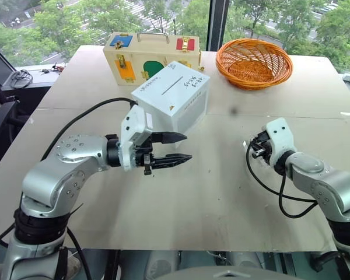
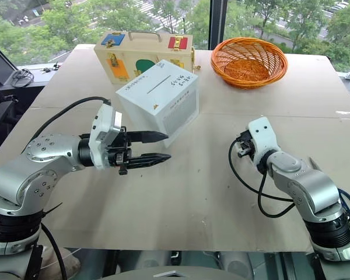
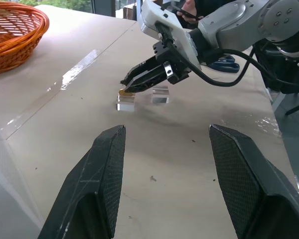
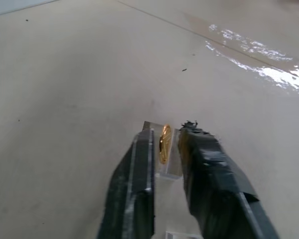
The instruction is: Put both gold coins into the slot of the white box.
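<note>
Beige tabletop (image 1: pixel 181 192): right gripper (image 4: pixel 165 145) jaws nearly shut around a gold coin (image 4: pixel 164 143) standing on a clear block (image 3: pixel 125 102) near right edge. Left gripper (image 1: pixel 178 147) half-open, empty, beside white box (image 1: pixel 172 96). Next: pinch fully, lift, carry to the slot (image 1: pixel 172 85).

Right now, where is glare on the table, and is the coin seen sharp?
Left wrist view: bright glare streak on the table near the orange basket. Right wrist view: glare at the far right; the gold coin between the right claw's fingers looks fairly sharp.
</note>
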